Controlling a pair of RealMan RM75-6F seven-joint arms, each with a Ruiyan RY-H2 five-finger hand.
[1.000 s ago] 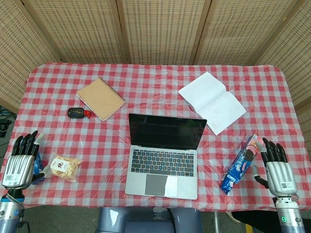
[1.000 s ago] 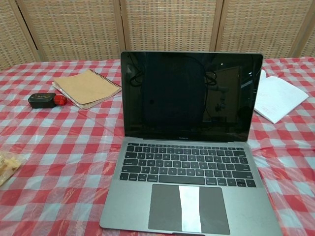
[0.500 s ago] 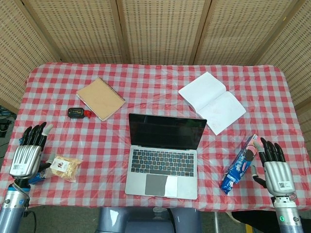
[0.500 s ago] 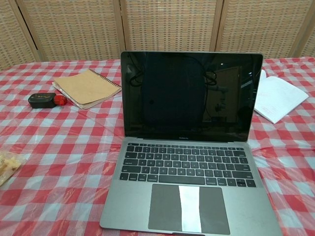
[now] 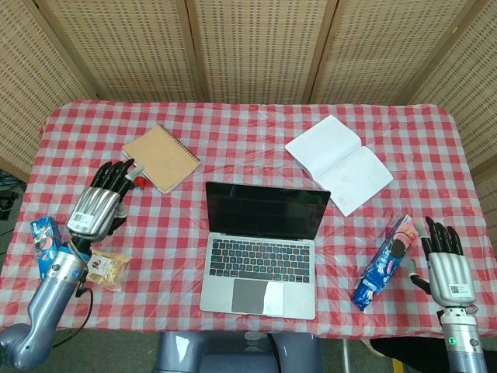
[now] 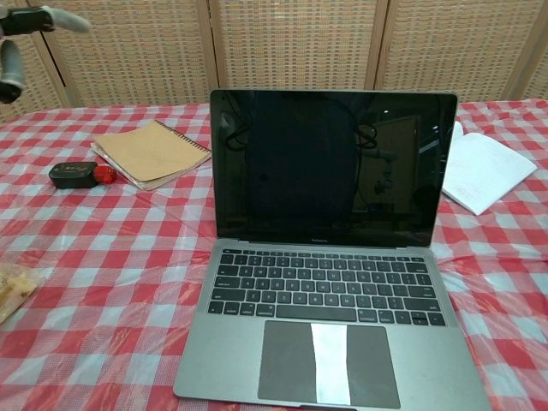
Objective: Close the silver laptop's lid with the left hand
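Checked table (image 5: 256, 132), left hand (image 5: 99, 203) raised, fingers spread, empty

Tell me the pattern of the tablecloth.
The tablecloth has a red-and-white check pattern, seen best in the head view.

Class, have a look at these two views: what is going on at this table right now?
A two-armed robot is about to close the silver laptop, which stands open with a dark screen. Its left hand is raised over the checked tablecloth near the brown notebook, fingers apart, holding nothing and not touching the lid. The right hand hangs empty by the blue cookie pack.
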